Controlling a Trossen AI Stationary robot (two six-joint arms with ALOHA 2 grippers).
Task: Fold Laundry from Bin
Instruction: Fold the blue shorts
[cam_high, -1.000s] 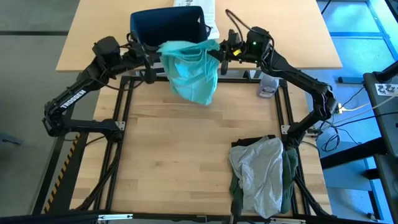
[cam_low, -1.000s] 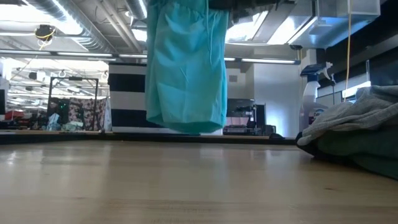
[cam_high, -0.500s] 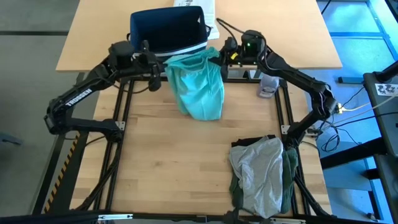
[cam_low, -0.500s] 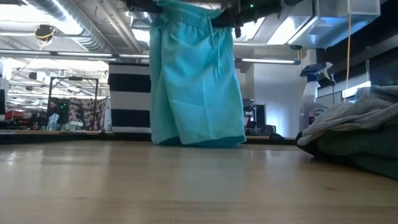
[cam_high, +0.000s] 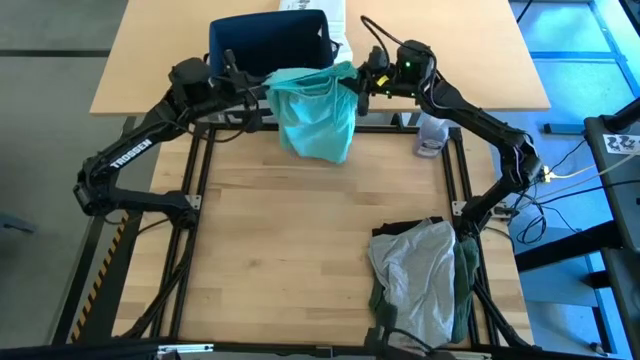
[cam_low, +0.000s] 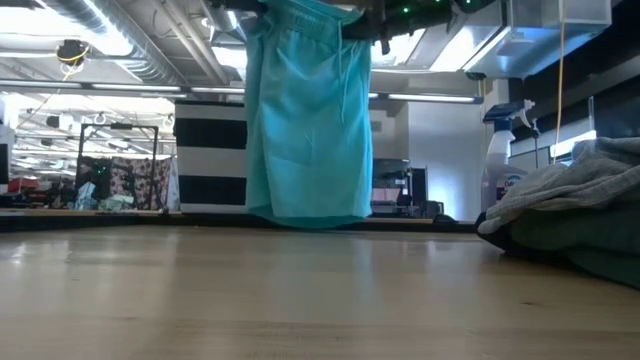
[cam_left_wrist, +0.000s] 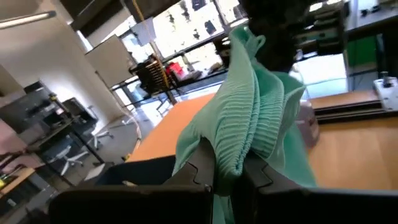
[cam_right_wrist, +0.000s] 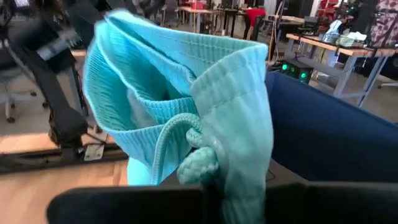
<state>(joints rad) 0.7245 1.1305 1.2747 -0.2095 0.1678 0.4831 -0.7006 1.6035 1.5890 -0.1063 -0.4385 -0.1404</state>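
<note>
Teal-green shorts (cam_high: 317, 118) held aloft by the ribbed waistband, one corner pinched in the left pincer (cam_high: 262, 97), the other in the right pincer (cam_high: 362, 82), both clamped tight on the cloth. Hung straight down between and below the two pincers, hem clear of the wooden surface (cam_high: 300, 240), just in front of the navy bin (cam_high: 268, 45). Judged light, soft and limp: no shape of its own, likely to swing and bunch; thick elastic waistband with its drawstring (cam_right_wrist: 194, 163) judged the surest hold. Folded pile of grey and dark green garments (cam_high: 422, 278) well apart, nearer the right arm's base. Against half a second before: both pincers drawn back toward the bin and slightly higher, hem lifted further off the surface, cloth more gathered.
</note>
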